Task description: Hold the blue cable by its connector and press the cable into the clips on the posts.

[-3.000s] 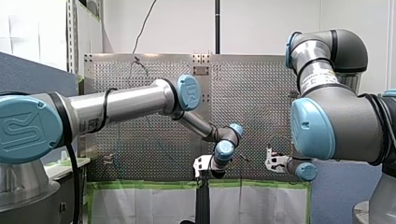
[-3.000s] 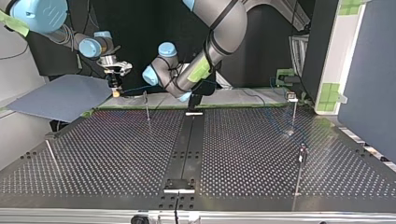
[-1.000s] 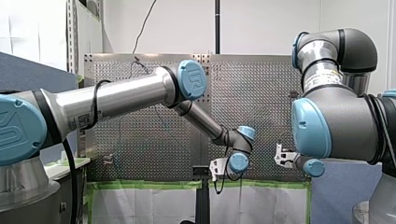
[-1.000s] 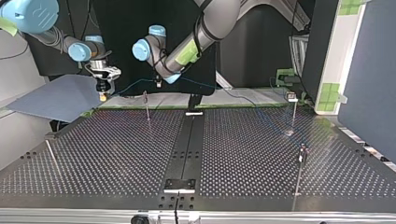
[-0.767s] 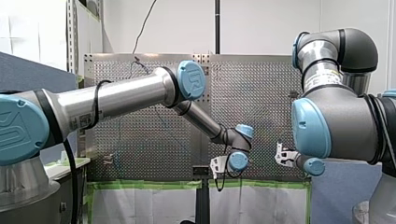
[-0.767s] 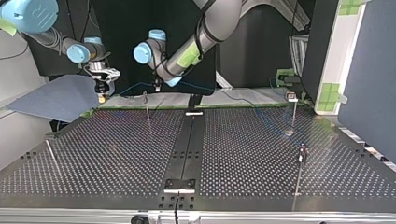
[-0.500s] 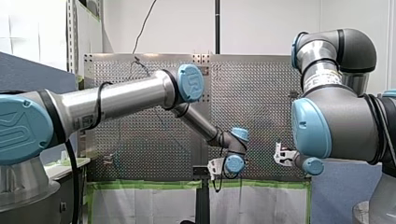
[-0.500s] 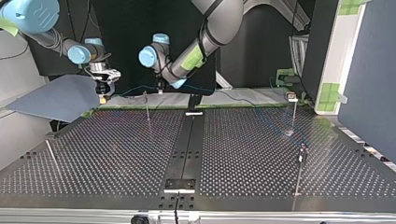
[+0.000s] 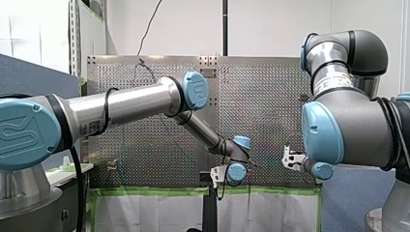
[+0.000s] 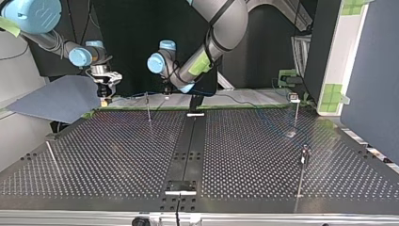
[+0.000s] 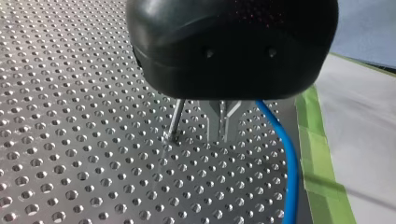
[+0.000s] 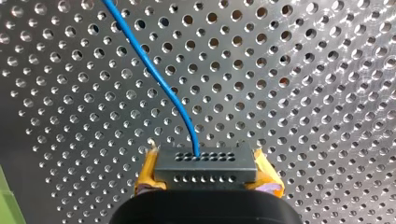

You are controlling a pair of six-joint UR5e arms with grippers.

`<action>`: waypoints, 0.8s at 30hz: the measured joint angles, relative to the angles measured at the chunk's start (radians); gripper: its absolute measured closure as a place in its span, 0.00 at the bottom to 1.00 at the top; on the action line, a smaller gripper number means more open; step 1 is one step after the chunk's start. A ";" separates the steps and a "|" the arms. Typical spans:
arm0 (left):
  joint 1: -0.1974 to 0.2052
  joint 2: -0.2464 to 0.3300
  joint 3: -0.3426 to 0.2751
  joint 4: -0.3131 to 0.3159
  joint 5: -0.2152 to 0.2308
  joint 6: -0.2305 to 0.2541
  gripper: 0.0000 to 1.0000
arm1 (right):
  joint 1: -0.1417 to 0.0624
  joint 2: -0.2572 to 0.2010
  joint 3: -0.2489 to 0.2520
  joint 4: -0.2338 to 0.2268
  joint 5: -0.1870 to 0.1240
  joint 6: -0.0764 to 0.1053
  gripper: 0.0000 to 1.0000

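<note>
While my right jaws clamp the one blue cable's [image 12: 159,77] connector [image 12: 205,165], my left jaws' state is unclear.

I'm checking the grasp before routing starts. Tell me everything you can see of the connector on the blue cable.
The connector is a small dark grey rectangular block, plastic by its look, with two rows of small round holes across its face. The blue cable leaves a hole near the middle of the row farther from the tool. The block sits square in my right tool, clamped at its two ends by the yellow pads. Nothing else touches it, and the perforated table lies behind it.
</note>
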 joint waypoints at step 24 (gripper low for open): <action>0.006 -0.008 0.003 0.013 0.038 0.089 1.00 | 0.004 0.000 -0.002 -0.006 0.005 0.009 1.00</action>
